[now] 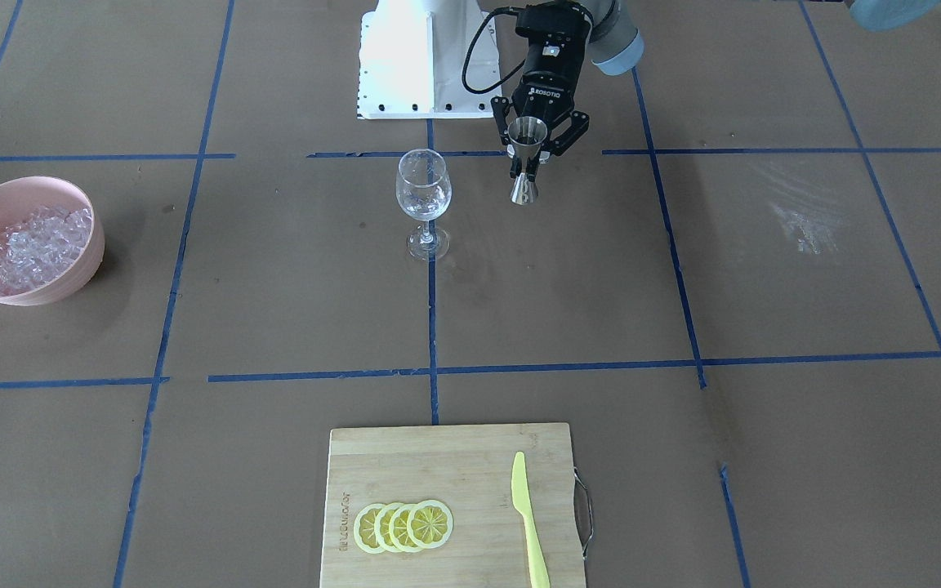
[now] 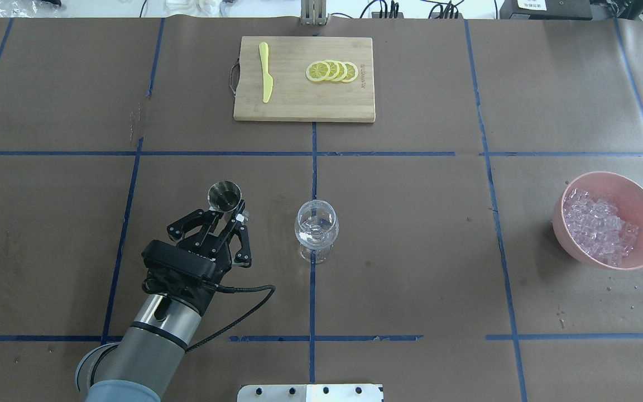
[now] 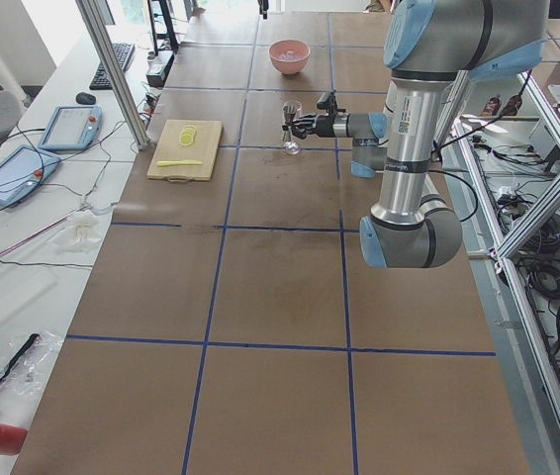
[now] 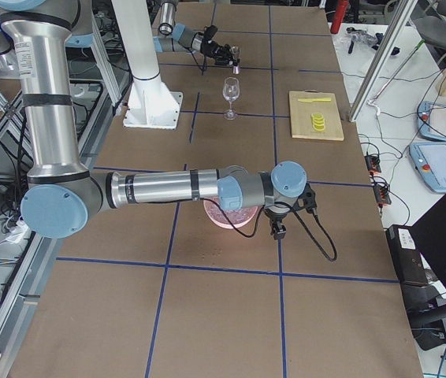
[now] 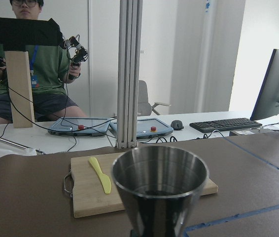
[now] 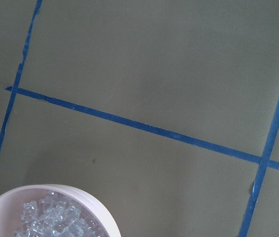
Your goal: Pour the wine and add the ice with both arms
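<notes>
An upright steel jigger point(image 2: 224, 195) is clasped in the left hand point(image 2: 228, 214), with the clear stemmed wine glass point(image 2: 316, 229) seen overhead at its 3 o'clock.

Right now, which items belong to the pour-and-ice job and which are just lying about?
In the job: jigger in the left end effector, wine glass, ice, pink bowl.
Lying about: cutting board, lemon slices, yellow knife.
</notes>
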Action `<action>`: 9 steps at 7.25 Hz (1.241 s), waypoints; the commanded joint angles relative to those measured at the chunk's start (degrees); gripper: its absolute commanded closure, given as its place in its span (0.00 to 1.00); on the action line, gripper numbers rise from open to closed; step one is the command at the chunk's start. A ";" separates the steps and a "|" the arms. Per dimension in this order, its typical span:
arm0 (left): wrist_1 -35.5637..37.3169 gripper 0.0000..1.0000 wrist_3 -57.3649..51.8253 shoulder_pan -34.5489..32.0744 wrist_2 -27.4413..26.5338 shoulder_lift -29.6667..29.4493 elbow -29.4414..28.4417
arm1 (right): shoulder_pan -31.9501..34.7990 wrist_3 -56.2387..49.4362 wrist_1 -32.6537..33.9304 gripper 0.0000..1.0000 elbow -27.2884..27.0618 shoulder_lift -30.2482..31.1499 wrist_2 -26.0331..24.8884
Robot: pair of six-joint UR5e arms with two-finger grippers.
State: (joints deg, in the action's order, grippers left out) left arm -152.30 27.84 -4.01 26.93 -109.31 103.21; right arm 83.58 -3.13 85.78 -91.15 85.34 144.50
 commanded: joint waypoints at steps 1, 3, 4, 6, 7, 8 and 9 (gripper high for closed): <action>1.99 1.00 -9.43 0.23 0.32 -1.86 0.06 | 0.00 -0.03 0.00 0.00 0.09 0.00 0.00; 9.63 1.00 -14.47 0.32 0.32 -4.51 -0.03 | 0.00 -0.03 0.00 0.00 0.09 0.00 0.00; 13.83 1.00 -15.61 0.49 0.23 -4.77 -0.20 | 0.00 -0.03 0.00 0.00 0.09 0.00 0.00; 16.94 1.00 -21.13 0.32 0.14 -6.78 -0.12 | 0.00 -0.03 0.00 0.00 0.09 0.00 0.00; 17.03 1.00 -23.77 0.32 0.14 -6.88 -0.20 | 0.00 -0.03 0.00 0.00 0.09 0.00 0.00; 18.51 1.00 -28.93 0.23 0.06 -7.41 -0.20 | 0.00 0.05 0.00 0.00 0.00 0.00 0.00; 19.92 1.00 -29.76 0.23 0.06 -7.76 -0.20 | 0.00 0.05 0.00 0.00 0.00 0.00 0.00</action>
State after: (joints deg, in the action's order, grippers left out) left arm -134.00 0.83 -3.74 27.01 -116.54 103.02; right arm 83.58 -3.11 85.78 -91.10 85.34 144.49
